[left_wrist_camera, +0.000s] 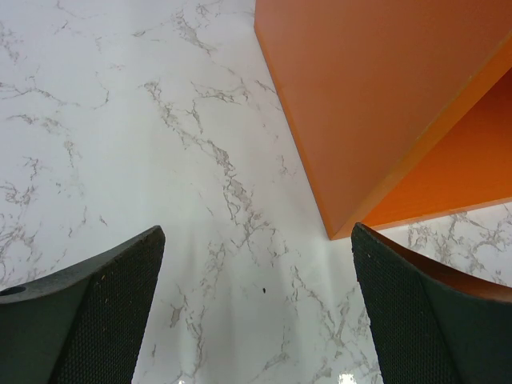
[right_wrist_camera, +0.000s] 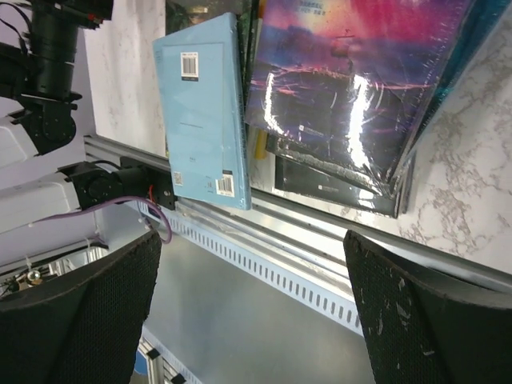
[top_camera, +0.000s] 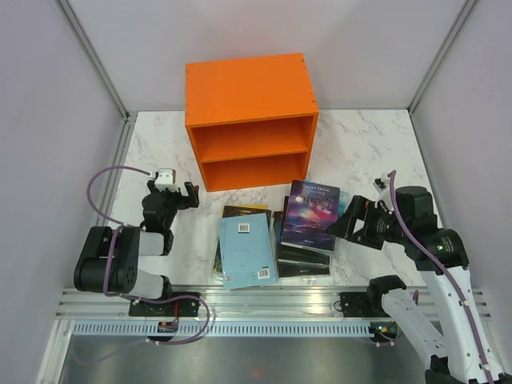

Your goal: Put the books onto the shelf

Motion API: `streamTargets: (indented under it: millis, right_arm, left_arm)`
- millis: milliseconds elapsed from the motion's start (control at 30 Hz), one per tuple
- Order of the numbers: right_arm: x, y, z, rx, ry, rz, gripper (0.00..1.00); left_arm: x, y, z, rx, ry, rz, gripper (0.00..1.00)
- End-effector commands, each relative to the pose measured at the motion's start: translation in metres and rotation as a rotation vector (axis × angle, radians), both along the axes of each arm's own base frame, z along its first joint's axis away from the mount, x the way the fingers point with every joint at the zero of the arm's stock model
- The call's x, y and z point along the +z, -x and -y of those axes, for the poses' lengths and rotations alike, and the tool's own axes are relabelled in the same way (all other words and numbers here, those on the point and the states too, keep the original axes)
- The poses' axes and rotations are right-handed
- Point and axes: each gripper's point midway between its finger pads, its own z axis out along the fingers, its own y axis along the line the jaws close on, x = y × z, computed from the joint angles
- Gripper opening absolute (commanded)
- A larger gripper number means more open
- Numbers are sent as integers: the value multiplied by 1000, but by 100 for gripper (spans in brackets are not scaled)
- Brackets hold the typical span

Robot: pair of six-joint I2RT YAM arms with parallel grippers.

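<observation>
Orange shelf [top_camera: 250, 120] stands at the far middle of the marble tabletop [top_camera: 360, 140], open front facing your arms, two compartments one above the other. Books lie flat in two overlapping piles in front of it, near the tabletop's near edge, between your two arms.

Left pile: light blue book [top_camera: 246, 250] on top, barcode side up, a dark gold-toned book [top_camera: 240, 211] poking out behind it. Right pile: galaxy book [top_camera: 310, 214] on top, tilted, dark books [top_camera: 304, 262] under it.

Your left jaws are spread wide and hold nothing. In the top view they sit left of the shelf's lower left corner, near it but apart, and well left of the books. In the left wrist view only bare marble [left_wrist_camera: 120, 120] lies between the fingers [left_wrist_camera: 104, 320]; the shelf [left_wrist_camera: 384, 96] runs ahead and to the right, its corner just beside the right fingertip. Can't tell if it touches.

Your right jaws are also spread wide, holding nothing. In the top view they point at the right edge of the galaxy book, just beside it. In the right wrist view the galaxy book [right_wrist_camera: 352, 80], glossy, and the light blue book [right_wrist_camera: 200, 112] lie beyond the fingertips [right_wrist_camera: 104, 312], not between them; the metal rail [right_wrist_camera: 320, 264] is in the gap.
</observation>
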Motion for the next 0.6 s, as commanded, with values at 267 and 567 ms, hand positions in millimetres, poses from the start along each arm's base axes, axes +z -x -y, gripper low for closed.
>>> streamTargets:
  millis: [267, 567]
  right_arm:
    - [12, -1, 11, -88, 39, -11, 98]
    - [10, -3, 14, -141, 33, -46, 98]
  left_arm:
    - [21, -9, -6, 17, -58, 88, 100]
    - [21, -9, -6, 17, -58, 88, 100]
